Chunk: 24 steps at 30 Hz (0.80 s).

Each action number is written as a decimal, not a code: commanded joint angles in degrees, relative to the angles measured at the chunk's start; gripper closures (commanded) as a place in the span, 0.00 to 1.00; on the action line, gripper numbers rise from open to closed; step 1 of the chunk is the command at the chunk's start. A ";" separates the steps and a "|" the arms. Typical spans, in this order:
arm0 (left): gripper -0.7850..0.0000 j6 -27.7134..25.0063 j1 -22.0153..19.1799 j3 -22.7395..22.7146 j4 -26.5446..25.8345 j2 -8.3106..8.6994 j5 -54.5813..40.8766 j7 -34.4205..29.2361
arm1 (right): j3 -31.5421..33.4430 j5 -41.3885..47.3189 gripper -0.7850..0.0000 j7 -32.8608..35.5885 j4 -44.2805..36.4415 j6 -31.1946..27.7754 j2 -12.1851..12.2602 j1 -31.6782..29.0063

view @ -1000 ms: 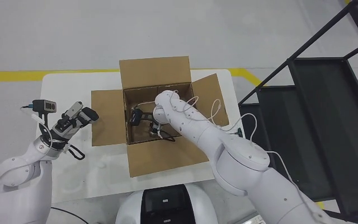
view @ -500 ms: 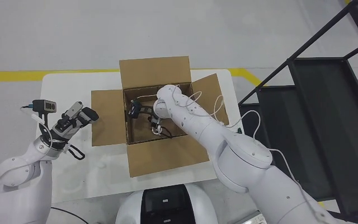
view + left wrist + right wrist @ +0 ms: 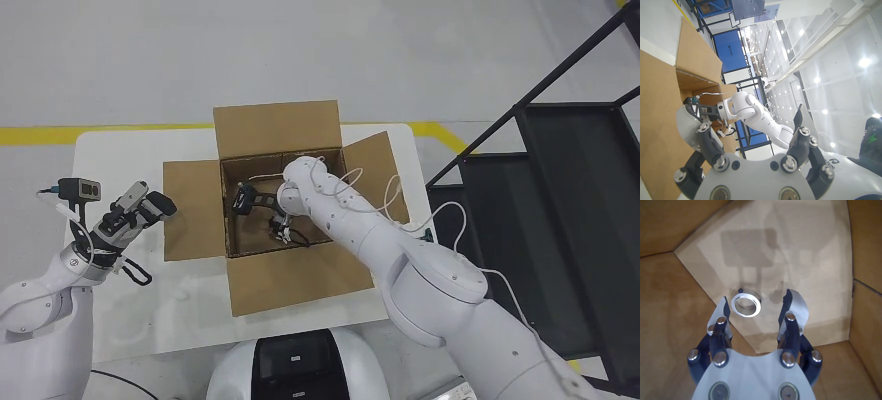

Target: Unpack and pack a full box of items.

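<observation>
Fingers of the right gripper (image 3: pixel 756 297) hung spread wide inside the cardboard box (image 3: pixel 278 128), holding nothing. The metal ring (image 3: pixel 746 314) lay flat on the box floor between them, nearer to one finger than the other and not yet gripped. Over the past second the arm had barely moved its wrist while the fingers opened from shut, a change that looked like getting ready for the ring rather than a retreat. The pick itself remained to be made. The claw would likely need to centre on the ring and come down before closing, since a thin, smooth band could slip from an off-centre pinch. Off to the side, the left gripper (image 3: pixel 148 203) had not stirred, held above the white table (image 3: pixel 120 150) beside the box's left flap, its fingers apart and empty. Beyond the table's far edge a yellow floor line (image 3: pixel 60 133) ran past, with dark metal stairs (image 3: pixel 560 200) to the right.
</observation>
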 commanded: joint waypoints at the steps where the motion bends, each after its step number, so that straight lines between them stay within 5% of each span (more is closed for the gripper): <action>1: 0.00 0.00 0.00 0.00 0.00 0.00 0.00 0.00 | 0.24 0.19 0.64 0.02 -0.04 -0.06 0.08 -0.19; 24: 0.00 0.00 0.00 0.00 0.00 0.00 0.00 0.00 | 2.03 -0.73 0.63 1.50 -0.88 -0.25 1.35 -1.25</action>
